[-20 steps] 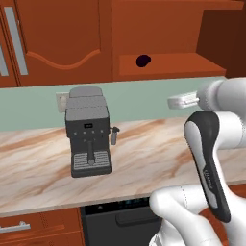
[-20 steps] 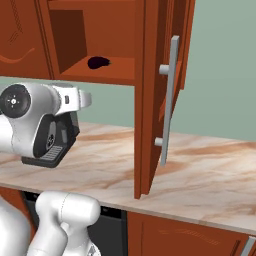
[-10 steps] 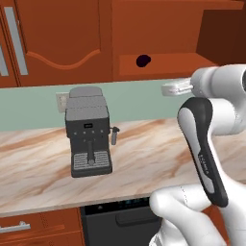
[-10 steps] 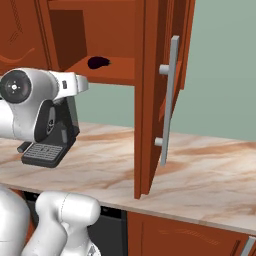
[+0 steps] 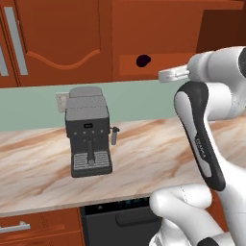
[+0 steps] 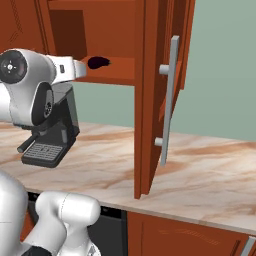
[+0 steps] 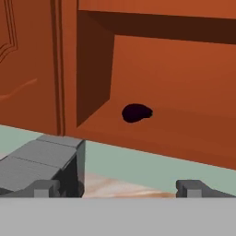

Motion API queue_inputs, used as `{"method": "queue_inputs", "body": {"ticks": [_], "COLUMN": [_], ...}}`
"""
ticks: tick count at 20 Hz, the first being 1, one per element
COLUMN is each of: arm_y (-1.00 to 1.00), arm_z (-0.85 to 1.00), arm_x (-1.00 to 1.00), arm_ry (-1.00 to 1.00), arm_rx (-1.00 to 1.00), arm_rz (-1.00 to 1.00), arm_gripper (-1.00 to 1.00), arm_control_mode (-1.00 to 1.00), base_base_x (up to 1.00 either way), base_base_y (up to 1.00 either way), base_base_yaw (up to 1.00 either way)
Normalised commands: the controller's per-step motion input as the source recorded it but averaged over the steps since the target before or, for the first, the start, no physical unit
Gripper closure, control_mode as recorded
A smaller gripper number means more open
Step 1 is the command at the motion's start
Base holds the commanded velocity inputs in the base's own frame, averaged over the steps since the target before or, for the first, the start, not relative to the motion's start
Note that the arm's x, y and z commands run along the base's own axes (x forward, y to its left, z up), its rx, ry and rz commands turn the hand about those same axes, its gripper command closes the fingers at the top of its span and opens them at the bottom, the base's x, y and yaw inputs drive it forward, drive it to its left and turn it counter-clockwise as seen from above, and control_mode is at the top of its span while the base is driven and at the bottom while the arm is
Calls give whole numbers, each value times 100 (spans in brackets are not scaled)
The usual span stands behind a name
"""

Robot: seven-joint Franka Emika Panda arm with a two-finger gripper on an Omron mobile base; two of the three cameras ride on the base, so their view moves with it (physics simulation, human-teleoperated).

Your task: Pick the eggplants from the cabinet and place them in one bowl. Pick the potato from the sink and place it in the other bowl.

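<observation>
One dark purple-black eggplant (image 7: 136, 113) lies on the shelf of the open niche in the reddish-brown cabinet (image 7: 184, 133). It also shows as a dark blob, the eggplant (image 5: 143, 60) (image 6: 98, 62). My gripper (image 7: 119, 189) is open and empty. It is level with the shelf, a short way in front of the eggplant and apart from it. In the base views the gripper (image 5: 166, 75) (image 6: 80, 70) points at the niche. The potato, the sink and both bowls are out of view.
A dark grey coffee machine (image 5: 89, 129) (image 6: 50, 135) stands on the marble counter (image 5: 144, 153) below and left of the niche. The open cabinet door (image 6: 150, 100) with its long silver handle (image 6: 169, 100) juts out to the right of the arm.
The arm has lifted the hand up and to the left, closer to the niche and the eggplant. The jaws have stayed open.
</observation>
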Motion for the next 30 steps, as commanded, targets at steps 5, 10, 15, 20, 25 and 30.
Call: {"method": "queue_inputs", "body": {"ticks": [5,10,15,20,25,30], "arm_y": [2,4,0,0,0,0], "arm_z": [8,3,0,0,0,0], "arm_x": [25,30,26,26,25,23], "arm_ry": [0,0,0,1,2,3], "arm_rx": [0,0,0,0,1,6], "arm_rz": [0,0,-2,-6,-6,-4], "arm_gripper": [-100,-100,-100,-100,-100,-100], "arm_control_mode": [-100,-100,-100,-100,-100,-100], "base_base_x": [0,0,0,0,0,0], "base_base_y": [0,0,0,0,0,0], "base_base_yaw": [0,0,0,0,0,0]}}
